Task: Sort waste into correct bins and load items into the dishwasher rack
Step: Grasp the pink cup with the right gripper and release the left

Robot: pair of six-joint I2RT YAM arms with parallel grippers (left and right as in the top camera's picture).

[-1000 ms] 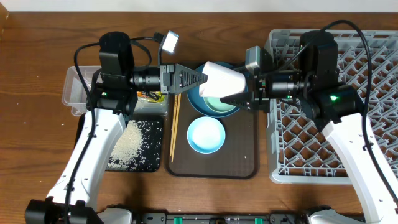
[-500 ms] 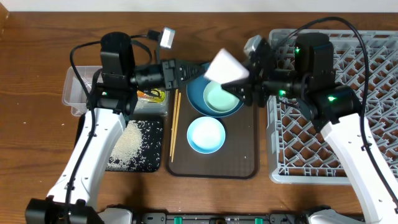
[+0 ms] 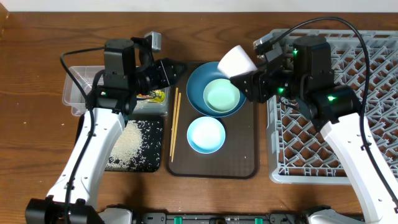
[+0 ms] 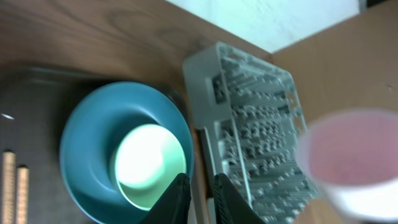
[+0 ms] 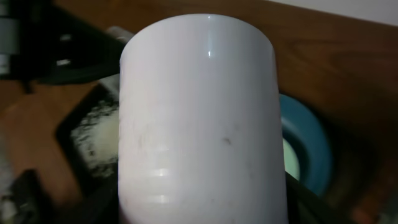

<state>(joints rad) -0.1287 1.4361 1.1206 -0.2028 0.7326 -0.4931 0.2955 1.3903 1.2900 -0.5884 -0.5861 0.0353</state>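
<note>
Pink cup (image 3: 236, 60), clamped in right gripper (image 3: 244, 78), has shifted toward the dishwasher rack (image 3: 373, 99); left gripper (image 3: 178, 71) has withdrawn, fingers nearly together, empty. Only left wrist view shows the cup's pink interior.

I count three bowls near my right pincer (image 3: 244, 79): dark blue bowl (image 3: 198, 93), pale green bowl (image 3: 222, 98), light blue bowl (image 3: 206, 134). One cup (image 3: 236, 60) gripped in it. Two chopsticks (image 3: 174, 127), two bins, one rack (image 3: 373, 81).
</note>
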